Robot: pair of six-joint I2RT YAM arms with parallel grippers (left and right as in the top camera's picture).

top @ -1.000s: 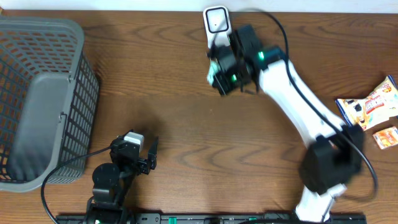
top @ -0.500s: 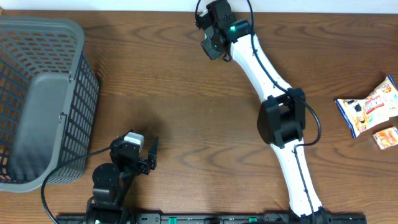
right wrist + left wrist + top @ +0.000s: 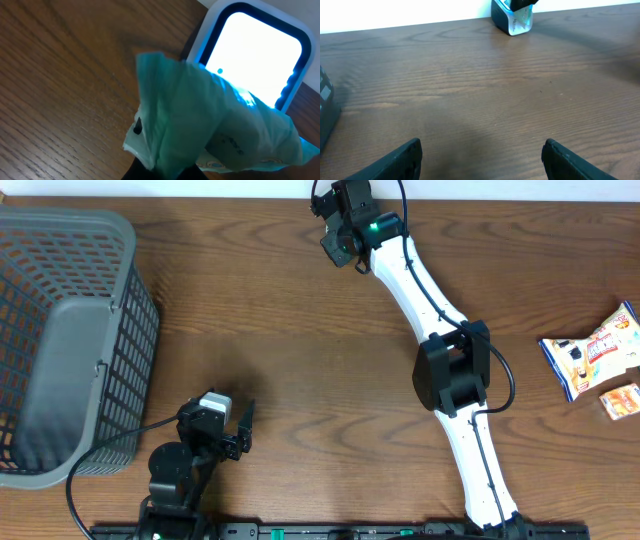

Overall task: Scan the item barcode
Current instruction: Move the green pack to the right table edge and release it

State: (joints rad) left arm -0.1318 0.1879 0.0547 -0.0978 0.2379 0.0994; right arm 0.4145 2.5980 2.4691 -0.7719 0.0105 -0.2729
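I've swung the right arm (image 3: pixel 410 280) to the table's (image 3: pixel 250 300) far edge; right gripper (image 3: pixel 338 243) clamps the green packet (image 3: pixel 200 125), scanner (image 3: pixel 255 50) just beyond it.

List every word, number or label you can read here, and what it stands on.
None can be read.
green packet: faint print near its lower edge, too blurred.
orange snack packet: print too small.
small orange packet: print too small.
scanner: lit window, no text shows.
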